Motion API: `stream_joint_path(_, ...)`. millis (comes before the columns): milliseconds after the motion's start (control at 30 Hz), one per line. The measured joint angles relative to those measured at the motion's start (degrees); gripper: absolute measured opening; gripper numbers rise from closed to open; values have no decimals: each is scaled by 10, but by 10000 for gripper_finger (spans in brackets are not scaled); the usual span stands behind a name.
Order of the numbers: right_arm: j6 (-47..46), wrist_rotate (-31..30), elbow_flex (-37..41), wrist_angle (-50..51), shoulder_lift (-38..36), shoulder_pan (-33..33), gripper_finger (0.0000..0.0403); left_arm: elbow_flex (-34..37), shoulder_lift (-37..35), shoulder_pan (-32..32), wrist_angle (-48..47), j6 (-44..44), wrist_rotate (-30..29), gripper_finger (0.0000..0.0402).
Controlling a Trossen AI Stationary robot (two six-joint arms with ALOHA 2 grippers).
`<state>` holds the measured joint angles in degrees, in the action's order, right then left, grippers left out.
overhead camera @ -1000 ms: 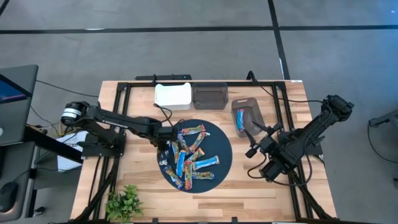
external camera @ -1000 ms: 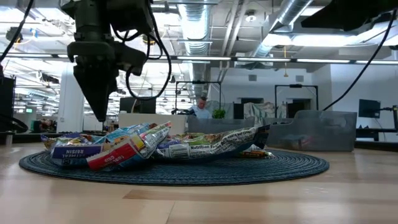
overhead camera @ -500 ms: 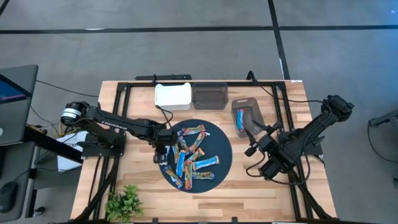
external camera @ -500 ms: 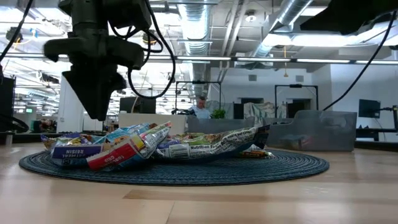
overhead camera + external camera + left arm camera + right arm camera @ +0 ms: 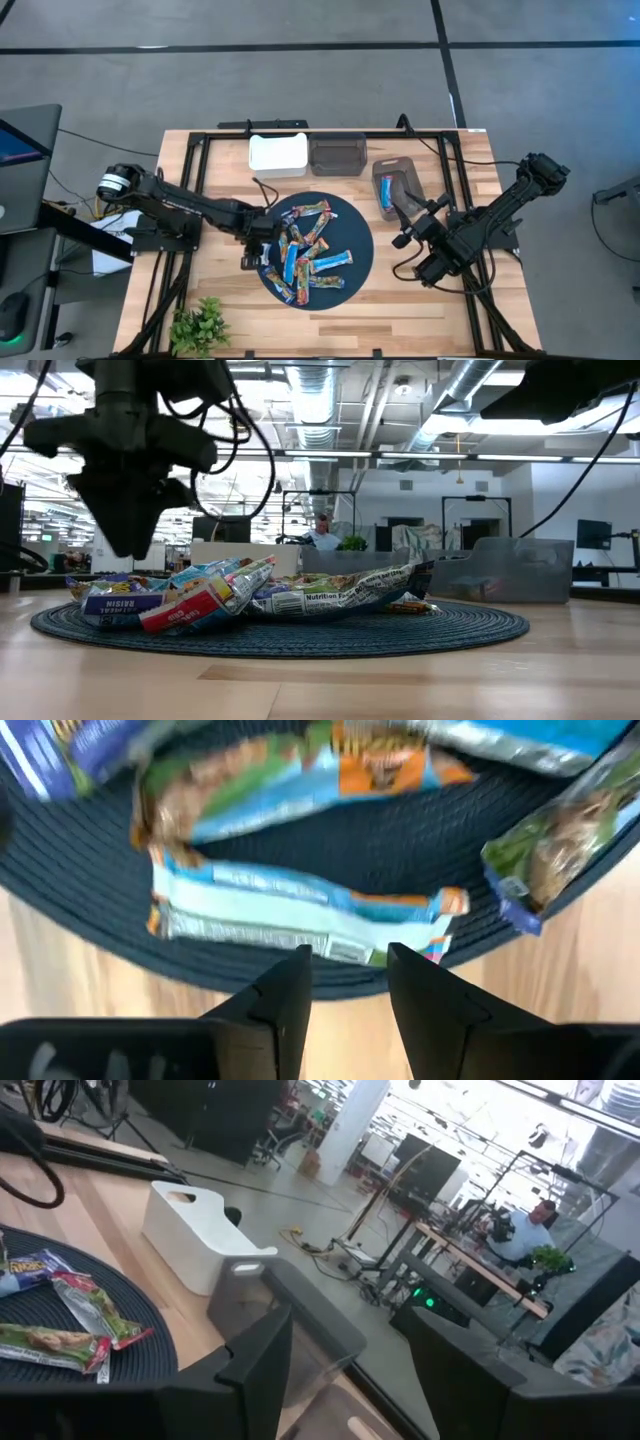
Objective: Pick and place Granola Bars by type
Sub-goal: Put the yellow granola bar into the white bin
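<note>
Several granola bars (image 5: 305,250) in blue, orange-red and brown-green wrappers lie piled on a round dark mat (image 5: 355,225); the low view shows the granola bars (image 5: 230,595) resting on one another. One blue bar (image 5: 386,197) lies in a grey tray (image 5: 400,180). My left gripper (image 5: 253,252) hangs open above the mat's near-left rim, above a blue-orange bar (image 5: 300,910), touching nothing; the low view shows my left gripper (image 5: 125,545) clear of the pile. My right gripper (image 5: 408,232) is open, right of the mat, holding nothing.
A white bin (image 5: 277,154) and a dark grey bin (image 5: 337,154) stand at the far edge, beside the grey tray. A small green plant (image 5: 200,325) sits at the near-left corner. Bare wood lies near the mat's near side. A person (image 5: 322,532) sits in the room behind.
My left gripper has moved from the mat's far-left part toward the table's near edge and a little left, staying above the bars, and has turned about its axis. The bars have stayed put.
</note>
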<state>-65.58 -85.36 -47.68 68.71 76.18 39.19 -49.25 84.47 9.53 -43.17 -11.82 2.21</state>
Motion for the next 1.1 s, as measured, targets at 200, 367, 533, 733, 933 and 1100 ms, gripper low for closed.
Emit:
stream_joint_path(200, 0, 0, 0, 0, 0, 1, 193, 28, 0, 2, 3, -104, 0, 125)
stream_joint_path(367, 0, 0, 0, 0, 0, 1, 192, 29, 0, 1, 6, -105, 0, 125)
stream_joint_path(533, -4, 6, 0, -5, 0, 1, 190, 29, 0, 1, 23, -35, -39, 125)
stream_joint_path(733, -4, 15, 0, -20, 0, 1, 182, 29, 0, 1, 94, 23, -62, 125)
stream_joint_path(933, -4, 33, 0, -28, 0, 1, 177, 29, 0, 5, 158, 136, -68, 125)
stream_joint_path(1100, -4, 54, 0, -28, 0, 3, 175, 29, 0, 9, 160, 214, -106, 125)
